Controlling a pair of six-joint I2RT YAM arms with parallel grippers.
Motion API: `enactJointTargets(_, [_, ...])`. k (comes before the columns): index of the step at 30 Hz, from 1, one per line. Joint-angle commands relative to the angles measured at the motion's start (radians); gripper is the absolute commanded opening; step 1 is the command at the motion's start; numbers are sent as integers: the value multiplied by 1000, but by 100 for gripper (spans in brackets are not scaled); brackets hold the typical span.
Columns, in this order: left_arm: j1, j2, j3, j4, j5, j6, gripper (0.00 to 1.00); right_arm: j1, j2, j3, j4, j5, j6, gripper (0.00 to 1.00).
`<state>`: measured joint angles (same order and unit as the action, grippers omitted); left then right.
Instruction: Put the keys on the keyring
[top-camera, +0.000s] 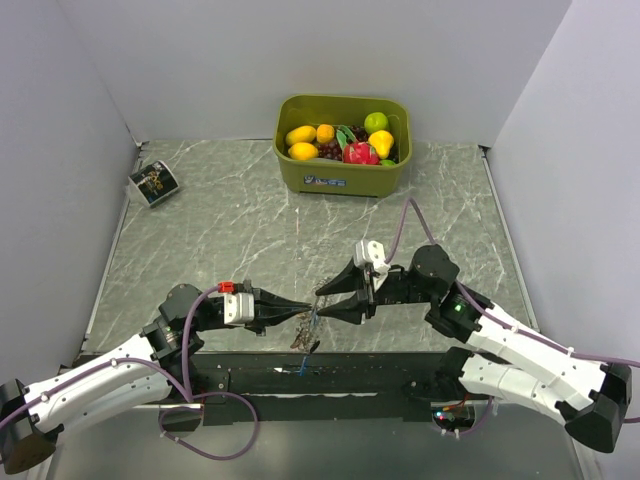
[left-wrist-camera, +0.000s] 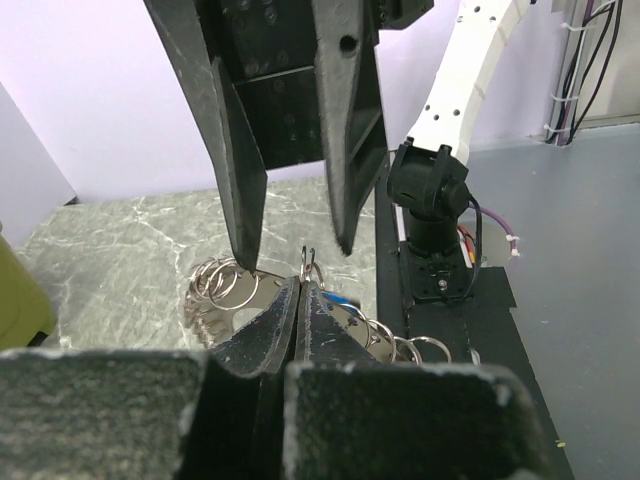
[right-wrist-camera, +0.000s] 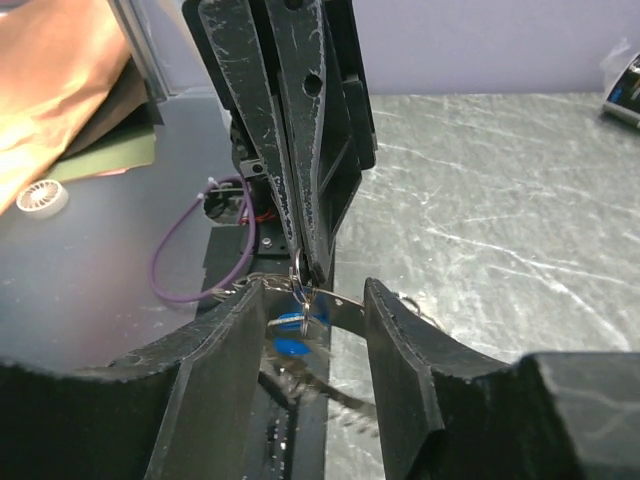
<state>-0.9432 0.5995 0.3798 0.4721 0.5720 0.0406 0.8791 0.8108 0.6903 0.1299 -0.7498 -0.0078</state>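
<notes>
no words or numbers clear enough to read, small sticker on the green box too tiny to make out, picture card by the left wall too blurry

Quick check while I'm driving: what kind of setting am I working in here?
Most likely a lab test cell, not a home: plain panel walls box in a marble-patterned table, with a green bin of toy-looking fruit as props.

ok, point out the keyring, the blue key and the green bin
keyring (left-wrist-camera: 216, 283), left wrist view, leftmost coils.
blue key (right-wrist-camera: 290, 346), right wrist view, its plastic head.
green bin (top-camera: 345, 180), top view, front wall.
</notes>
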Motion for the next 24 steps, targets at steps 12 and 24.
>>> enactJointTargets(12, [-5,-3,8,129,25,-16,1,0,28,-3,77,-17,45,16])
enactJointTargets(24, [-5,-4,5,148,31,-24,1,1,24,3,59,-14,38,10])
